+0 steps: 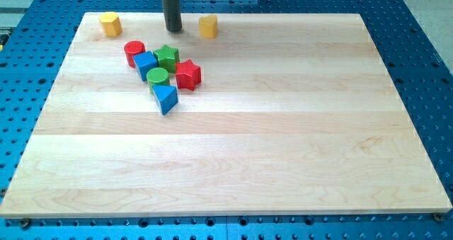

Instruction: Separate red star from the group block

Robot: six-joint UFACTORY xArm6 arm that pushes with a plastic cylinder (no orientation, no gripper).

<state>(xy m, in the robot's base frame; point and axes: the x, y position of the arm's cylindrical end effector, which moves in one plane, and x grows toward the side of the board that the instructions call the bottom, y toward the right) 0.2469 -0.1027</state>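
Observation:
The red star [188, 74] lies at the right side of a tight group near the view's top left. The group holds a red cylinder [134, 52], a blue cube [146, 64], a green star [167, 56], a green cylinder [158, 77] and a blue triangle [165, 98]. The red star touches the green star and sits right beside the green cylinder. My tip [173, 30] stands at the top edge of the board, above the green star and apart from the group.
A yellow block [110, 23] sits at the top left corner of the wooden board [283, 141]. Another yellow block [207, 26] sits just right of my tip. Blue perforated table surrounds the board.

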